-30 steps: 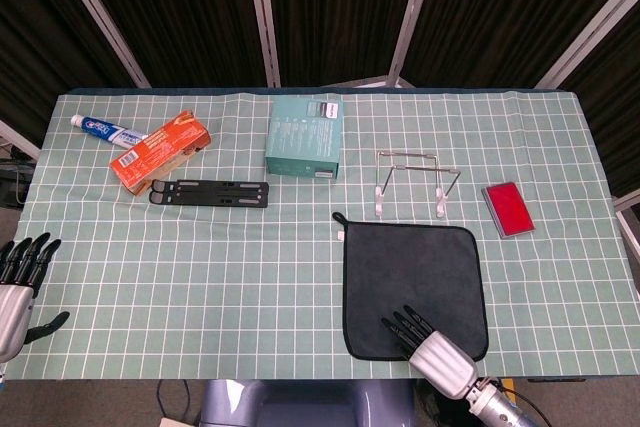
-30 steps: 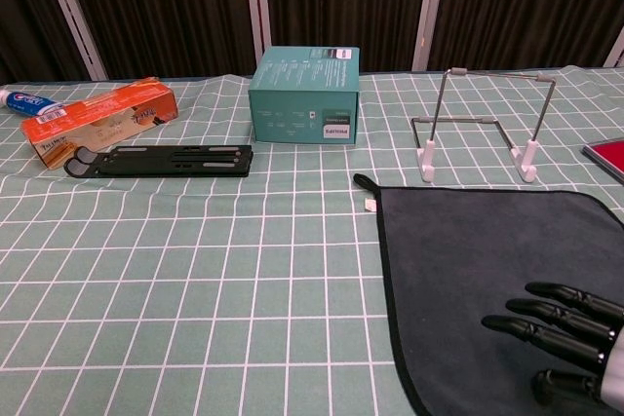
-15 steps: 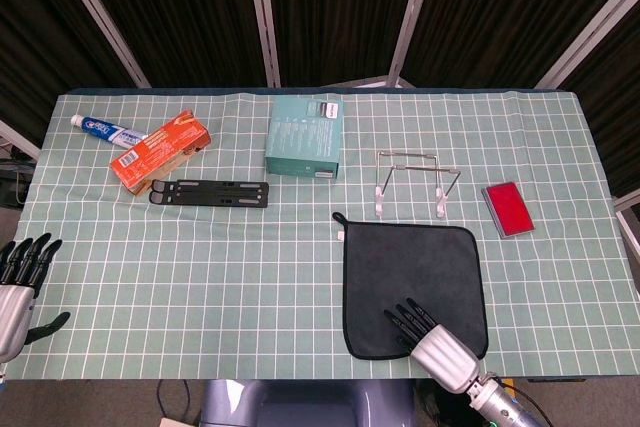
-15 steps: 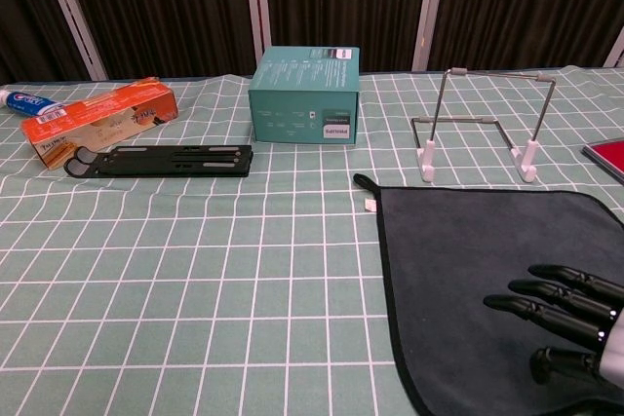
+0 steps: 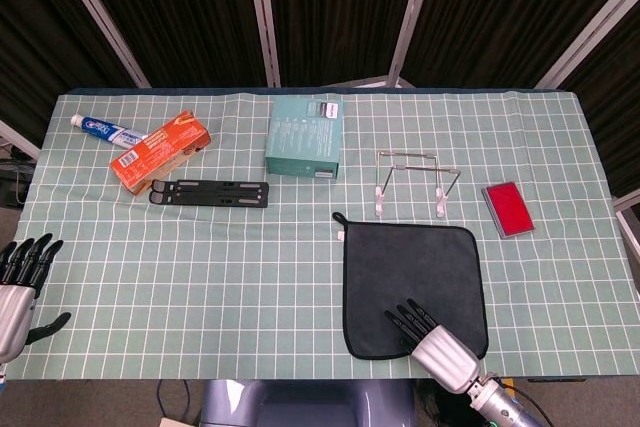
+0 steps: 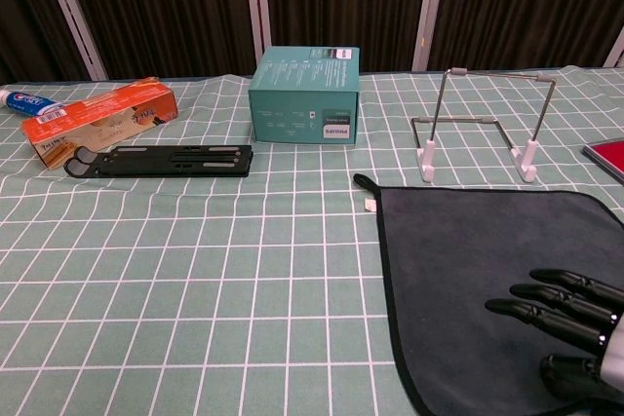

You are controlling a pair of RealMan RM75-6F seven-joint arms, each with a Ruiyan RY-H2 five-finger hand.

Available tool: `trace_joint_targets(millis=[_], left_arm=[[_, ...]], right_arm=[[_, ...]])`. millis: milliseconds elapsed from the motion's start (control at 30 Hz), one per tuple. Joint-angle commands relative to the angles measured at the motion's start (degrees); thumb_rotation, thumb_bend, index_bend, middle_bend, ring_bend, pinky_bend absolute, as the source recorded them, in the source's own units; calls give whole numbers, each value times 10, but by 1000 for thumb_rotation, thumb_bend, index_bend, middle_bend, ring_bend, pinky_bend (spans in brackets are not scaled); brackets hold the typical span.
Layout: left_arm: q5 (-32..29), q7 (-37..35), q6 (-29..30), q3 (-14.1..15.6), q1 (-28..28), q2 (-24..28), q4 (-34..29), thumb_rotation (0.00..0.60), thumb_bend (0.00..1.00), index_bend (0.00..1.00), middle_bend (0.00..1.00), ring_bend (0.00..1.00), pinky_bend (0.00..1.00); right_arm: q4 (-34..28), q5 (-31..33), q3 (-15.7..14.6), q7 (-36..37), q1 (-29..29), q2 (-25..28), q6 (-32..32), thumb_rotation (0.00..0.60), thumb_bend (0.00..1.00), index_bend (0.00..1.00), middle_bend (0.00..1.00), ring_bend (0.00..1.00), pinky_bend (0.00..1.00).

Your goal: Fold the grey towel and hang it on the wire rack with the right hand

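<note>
The grey towel (image 5: 412, 272) (image 6: 478, 250) lies flat and unfolded on the checked cloth, a small loop at its far left corner. Just behind it stands the wire rack (image 5: 412, 185) (image 6: 482, 124), bare. My right hand (image 5: 432, 339) (image 6: 570, 323) rests on the towel's near edge, fingers straight and apart, holding nothing. My left hand (image 5: 20, 282) sits at the table's near left corner, fingers spread, far from the towel; the chest view does not show it.
A teal box (image 5: 306, 136) (image 6: 305, 94) stands left of the rack. A black folding stand (image 5: 209, 192) (image 6: 161, 160), an orange carton (image 5: 160, 150) (image 6: 102, 120) and a toothpaste tube (image 5: 112, 132) lie at far left. A red card (image 5: 506, 208) lies right of the rack.
My right hand has barely moved. Towel, rack and left hand are unchanged.
</note>
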Motion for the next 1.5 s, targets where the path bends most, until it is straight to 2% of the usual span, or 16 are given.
trace_joint_targets(millis=[33, 533, 667, 900, 1000, 1333, 1500], left_arm=[[0, 0, -1, 0, 0, 0, 0, 600, 0, 0, 0, 0, 0], [0, -2, 0, 0, 0, 1, 0, 600, 0, 0, 0, 0, 0], [-1, -1, -3, 1, -1, 0, 0, 600, 0, 0, 0, 0, 0], [-7, 1, -7, -1, -3, -1, 1, 600, 0, 0, 0, 0, 0], [-13, 1, -12, -3, -5, -2, 3, 600, 0, 0, 0, 0, 0], [-33, -1, -24, -10, -10, -4, 7, 600, 0, 0, 0, 0, 0], [-39, -2, -30, -12, -12, -4, 10, 600, 0, 0, 0, 0, 0]], right_arm=[[1, 0, -1, 2, 0, -1, 2, 600, 364, 468, 0, 0, 0], [12, -3, -2, 22, 5, -7, 13, 600, 368, 578, 41, 0, 0], [-7, 8, 8, 32, 14, -2, 6, 600, 369, 591, 48, 0, 0], [-71, 57, 52, 36, 53, 24, -50, 600, 372, 612, 66, 0, 0], [-98, 88, 82, 26, 73, 35, -81, 600, 373, 616, 75, 0, 0], [-145, 214, 159, -1, 118, 44, -178, 600, 375, 630, 84, 0, 0], [-156, 274, 185, -40, 138, 38, -218, 600, 375, 632, 89, 0, 0]])
